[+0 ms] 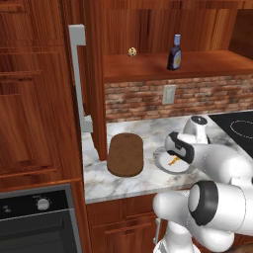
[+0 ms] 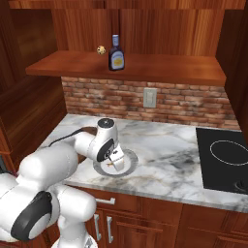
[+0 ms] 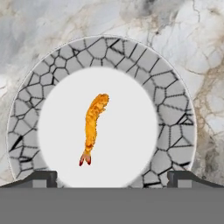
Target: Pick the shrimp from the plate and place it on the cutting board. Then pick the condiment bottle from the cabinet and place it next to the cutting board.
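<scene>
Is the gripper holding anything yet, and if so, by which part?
Nothing is held. The gripper is open above the plate, and the shrimp lies untouched on its white centre, clear of both fingertips.

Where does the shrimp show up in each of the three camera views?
Left base view: shrimp right of centre, beside the arm's wrist.
Right base view: shrimp left of centre, just under the hand.
Hand view: shrimp near centre.
Shared landmark: the plate it lies on.
</scene>
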